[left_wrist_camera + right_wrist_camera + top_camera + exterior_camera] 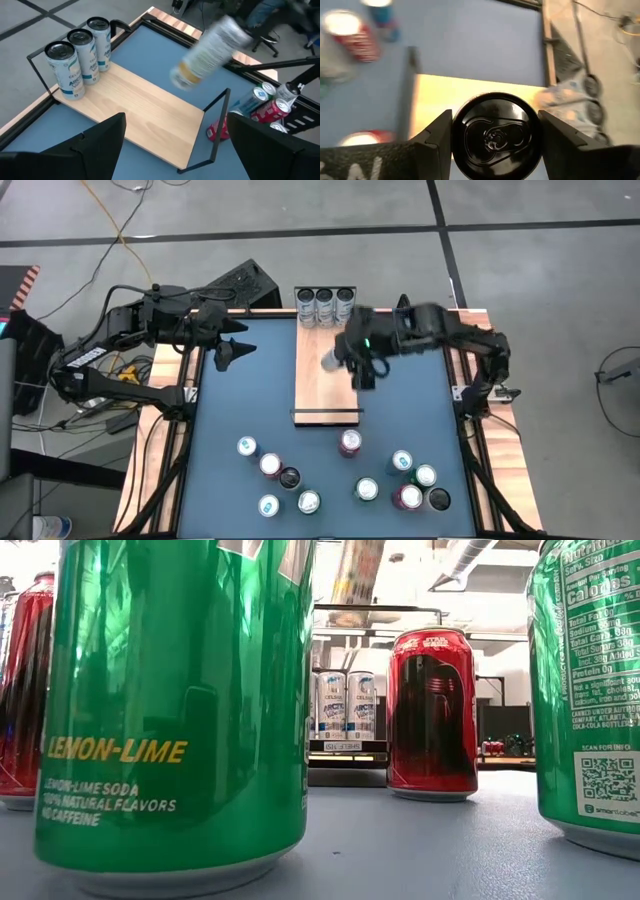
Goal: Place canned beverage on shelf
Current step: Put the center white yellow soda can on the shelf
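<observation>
A: Grey concrete flooring (300,220) with dark seam lines surrounds the blue worktop (250,400), which is edged by pale wooden strips. What lies on the worktop?

B: At the far middle, the long pale wood plank shelf (325,385) with a thin black wire rail at each short end. Three white-and-blue cans (324,304) stand in a row at its far end, touching one another. Loose cans in red, green, white and black (350,443) stand scattered over the near half of the worktop.

A: Where is the carried can?

B: The right tool (345,360) is closed on a white canned beverage with a black lid (495,135), held tilted above the shelf's bare middle, one finger on each side.

A: And the other arm?

B: The left tool (232,350) hangs over the worktop's far left corner, its fingers (95,145) spread wide and holding nothing.

A: What shows behind, at table height?

B: A large green lemon-lime soda can (180,700) and a red can (432,712) fill the foreground; beyond them are the shelf's cans and a bright room with ceiling ducts.
</observation>
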### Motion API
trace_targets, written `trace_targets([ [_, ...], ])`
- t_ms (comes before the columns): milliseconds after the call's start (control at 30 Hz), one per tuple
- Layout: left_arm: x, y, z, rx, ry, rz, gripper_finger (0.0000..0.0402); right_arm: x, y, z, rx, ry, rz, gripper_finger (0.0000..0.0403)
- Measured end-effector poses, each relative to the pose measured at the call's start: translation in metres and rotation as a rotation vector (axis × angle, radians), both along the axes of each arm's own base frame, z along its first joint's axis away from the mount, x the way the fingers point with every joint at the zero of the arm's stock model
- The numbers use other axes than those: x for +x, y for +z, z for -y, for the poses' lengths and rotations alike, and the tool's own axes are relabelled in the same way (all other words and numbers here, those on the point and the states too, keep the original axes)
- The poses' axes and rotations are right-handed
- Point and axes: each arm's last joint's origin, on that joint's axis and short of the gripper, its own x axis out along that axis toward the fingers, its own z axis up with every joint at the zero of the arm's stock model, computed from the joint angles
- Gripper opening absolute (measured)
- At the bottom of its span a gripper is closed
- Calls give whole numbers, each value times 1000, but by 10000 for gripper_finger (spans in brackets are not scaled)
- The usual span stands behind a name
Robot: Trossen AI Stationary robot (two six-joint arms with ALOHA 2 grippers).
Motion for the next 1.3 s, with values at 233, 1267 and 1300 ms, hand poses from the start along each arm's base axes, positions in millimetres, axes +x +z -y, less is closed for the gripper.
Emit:
trace_targets([
  [233, 0, 0, 0, 4, -1, -5, 332, 24, -21, 67, 23, -81, -22, 215],
  [1267, -4, -4, 1, 111, -70, -79, 332, 101, -121, 166, 85, -52, -67, 215],
  [1300, -4, -4, 1, 114, -71, -79, 332, 103, -123, 165, 78, -49, -71, 215],
])
